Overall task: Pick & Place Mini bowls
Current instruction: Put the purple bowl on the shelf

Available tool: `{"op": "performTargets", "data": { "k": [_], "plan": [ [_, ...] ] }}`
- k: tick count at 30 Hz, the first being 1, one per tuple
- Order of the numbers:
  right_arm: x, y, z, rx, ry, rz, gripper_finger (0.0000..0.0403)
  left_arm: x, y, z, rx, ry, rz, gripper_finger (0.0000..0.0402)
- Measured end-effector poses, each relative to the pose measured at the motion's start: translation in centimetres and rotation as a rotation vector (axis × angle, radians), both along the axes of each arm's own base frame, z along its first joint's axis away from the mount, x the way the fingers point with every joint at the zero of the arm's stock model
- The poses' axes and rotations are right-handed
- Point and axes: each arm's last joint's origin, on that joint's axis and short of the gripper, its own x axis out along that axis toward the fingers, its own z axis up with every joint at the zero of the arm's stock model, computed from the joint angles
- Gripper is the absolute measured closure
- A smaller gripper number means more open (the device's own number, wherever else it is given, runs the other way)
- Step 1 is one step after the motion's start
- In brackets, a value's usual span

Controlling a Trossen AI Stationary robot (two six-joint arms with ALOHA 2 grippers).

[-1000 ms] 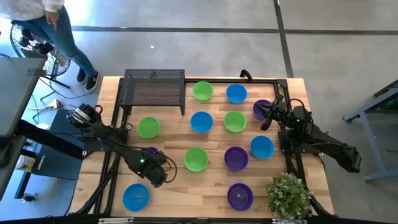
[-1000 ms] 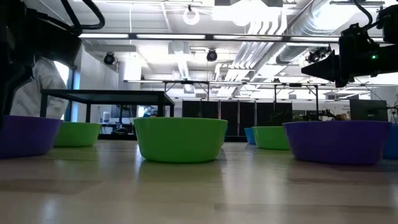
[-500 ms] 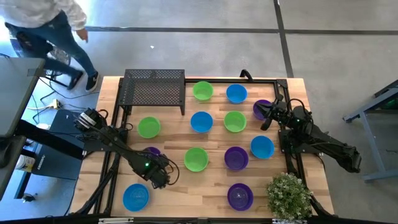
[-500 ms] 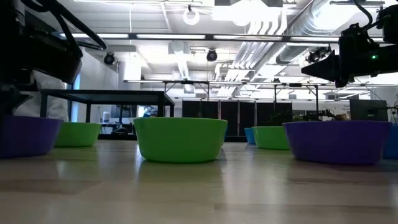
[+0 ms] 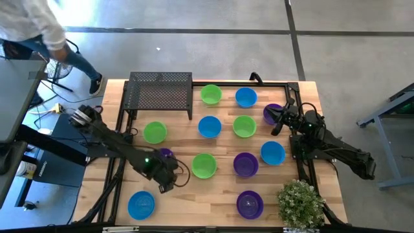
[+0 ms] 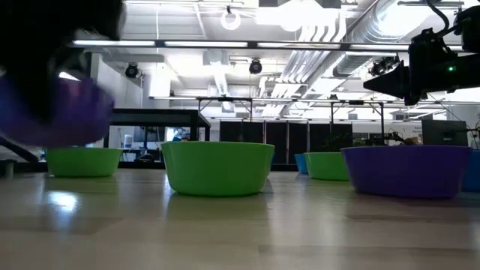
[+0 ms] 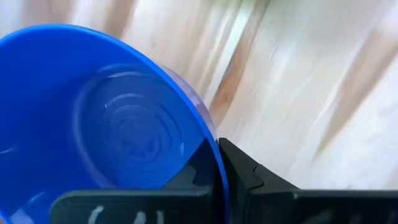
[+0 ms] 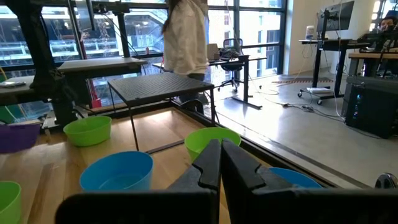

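Several green, blue and purple mini bowls stand on their bases on the wooden table. My left gripper is near the table's left front and shut on a purple bowl. That bowl shows raised and blurred in the low view and fills the left wrist view. My right gripper hangs shut above the table's right side, over another purple bowl; it touches nothing. My left gripper holds the purple bowl by its rim. One finger is inside the bowl and the other finger is outside its wall. The bowl is lifted clear of the table and tilted.
A black mesh rack stands at the far left edge and a potted plant at the near right corner. A blue bowl sits just in front of the left gripper and a green one to its right. A person moves beyond the far left corner.
My left gripper has risen and shifted slightly toward the table's right, carrying the purple bowl with it. In the low view the bowl stood on the table a second ago and is now raised clear and tilted. The person beyond the table has walked about.
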Motion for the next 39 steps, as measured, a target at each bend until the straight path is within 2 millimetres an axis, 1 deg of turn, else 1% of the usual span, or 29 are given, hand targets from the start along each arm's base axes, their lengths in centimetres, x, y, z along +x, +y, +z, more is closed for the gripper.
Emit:
{"op": "performTargets", "data": {
  "k": [3, 9, 12, 14, 17, 21, 23, 27, 31, 35, 39],
  "plan": [
    [0.0, 0.0, 0.0, 0.0, 0.0, 0.0, 0.0402, 0.2, 1.1, 2.3, 0.008, -0.073, -0.006, 0.0398],
    [0.0, 0.0, 0.0, 0.001, 0.001, 0.0, 0.0402, -0.5, 3.7, 6.6, 0.049, -0.171, 0.008, 0.04],
    [0.0, 0.0, 0.0, 0.001, 0.002, 0.0, 0.0402, -0.8, 5.3, 8.9, 0.092, -0.218, 0.025, 0.04],
    [0.0, 0.0, 0.0, 0.003, 0.004, 0.0, 0.0402, -1.2, 6.7, 10.4, 0.114, -0.224, 0.036, 0.04],
    [0.0, 0.0, -0.1, 0.003, 0.005, 0.0, 0.0402, -1.1, 9.2, 12.4, 0.149, -0.26, 0.057, 0.04],
    [0.0, 0.0, -0.1, 0.004, 0.005, 0.0, 0.0402, -1.2, 13.4, 14.3, 0.218, -0.238, 0.108, 0.04],
    [0.0, 0.0, 0.0, 0.003, 0.004, 0.0, 0.0402, -1.7, 15.8, 14.6, 0.241, -0.178, 0.14, 0.04],
    [0.0, 0.0, -0.1, 0.003, 0.005, 0.0, 0.0402, -2.6, 20.7, 14.8, 0.233, -0.131, 0.198, 0.0401],
    [0.0, 0.0, -0.1, 0.003, 0.005, 0.0, 0.0402, -4.5, 25.1, 14.6, 0.241, -0.08, 0.268, 0.0401],
    [0.0, 0.0, -0.1, 0.003, 0.005, 0.0, 0.0402, -6.1, 29.2, 13.7, 0.225, -0.008, 0.359, 0.0401],
    [0.0, 0.0, -0.1, 0.003, 0.005, 0.0, 0.0402, -7.1, 32.4, 12.4, 0.191, 0.054, 0.382, 0.0401]
  ]
}}
